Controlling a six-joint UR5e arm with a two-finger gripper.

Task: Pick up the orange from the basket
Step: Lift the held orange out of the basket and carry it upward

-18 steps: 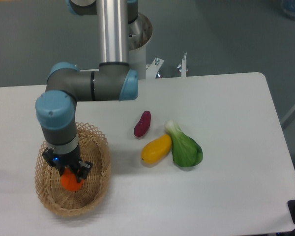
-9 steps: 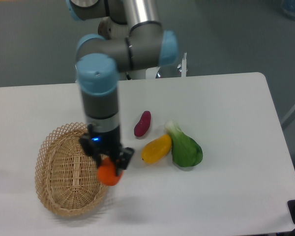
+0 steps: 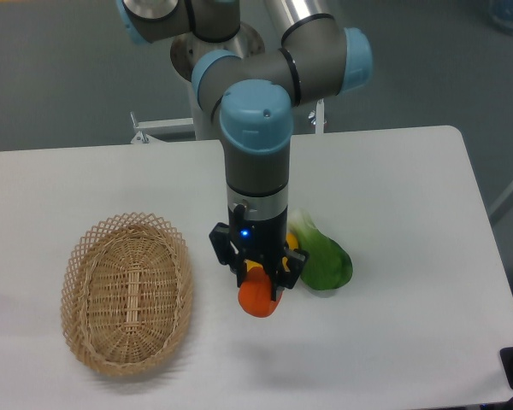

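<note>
Right of the oval woven wicker basket (image 3: pixel 126 295), well apart from it, our black two-finger gripper (image 3: pixel 258 278) clamped the small, smooth, roundish orange (image 3: pixel 256 298) above the table (image 3: pixel 410 213).

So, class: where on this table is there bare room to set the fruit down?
Bare tabletop runs between the basket and the gripper holding the orange, and along the right edge. It is crowded beside the green vegetable.

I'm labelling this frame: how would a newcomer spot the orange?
Start at the wicker basket on the left, then look right to the arm's claw. The orange is the round bright fruit clamped there, unlike the leafy green vegetable beside it.
</note>
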